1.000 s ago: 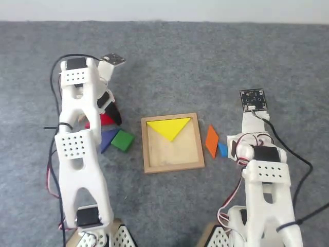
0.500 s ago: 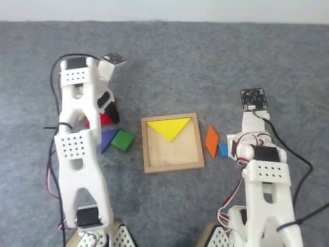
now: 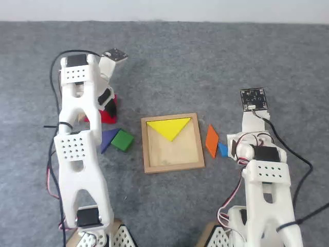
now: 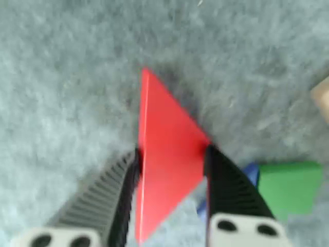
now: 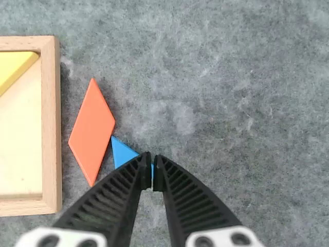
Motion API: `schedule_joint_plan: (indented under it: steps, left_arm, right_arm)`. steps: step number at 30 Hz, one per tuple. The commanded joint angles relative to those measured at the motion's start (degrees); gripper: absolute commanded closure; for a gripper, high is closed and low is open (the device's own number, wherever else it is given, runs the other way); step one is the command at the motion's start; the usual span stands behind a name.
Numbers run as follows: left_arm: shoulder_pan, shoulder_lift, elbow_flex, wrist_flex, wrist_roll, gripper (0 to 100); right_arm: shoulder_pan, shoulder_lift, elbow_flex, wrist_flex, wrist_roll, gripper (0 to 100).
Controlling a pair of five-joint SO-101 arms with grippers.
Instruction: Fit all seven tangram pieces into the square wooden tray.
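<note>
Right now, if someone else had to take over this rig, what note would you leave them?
Left tool: closing on the red triangle, out to the left of the wooden tray.
Right tool: shut, tips over a corner of the blue piece, right of the tray.
Done: the yellow triangle lies in the tray's far half.
Left: red, blue, the orange parallelogram beside the tray's right rim, and the green square and purple triangle left of the tray.
</note>
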Motion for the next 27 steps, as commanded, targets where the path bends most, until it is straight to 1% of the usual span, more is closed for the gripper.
schedule_joint_plan:
  steps: [1,5,9,14,17,21,25,27]
  left_arm:
    - [0.3,-1.9,1.7,1.5,0.9,83]
    - [0.2,-5.7,3.6,1.5,1.1,83]
    - [0.7,-9.8,10.5,1.4,0.7,84]
    - [2.1,-15.4,18.9,1.3,0.5,91]
    - [3.3,-19.0,23.1,1.2,0.5,92]
    - [4.7,-24.9,29.1,-0.5,0.8,92]
    - [5.5,-32.7,36.6,-3.0,0.9,96]
    - [5.5,-36.7,40.3,-4.6,0.9,96]
  right_arm:
    - [0.7,-1.6,-0.4,-1.0,-0.2,98.2]
    - [0.7,-1.8,-0.4,-0.9,-0.2,98.2]
    - [0.7,-2.0,-0.4,-0.8,-0.1,98.2]
    - [2.0,-2.0,-0.4,-0.9,-0.3,98.2]
    - [2.5,-2.1,-0.4,-0.9,-0.4,98.2]
    - [2.5,-2.1,-0.4,-0.9,-0.4,98.2]
    - [2.5,-2.1,-0.4,-0.9,-0.4,98.2]
    - [2.5,-2.1,-0.4,-0.8,-0.4,98.2]
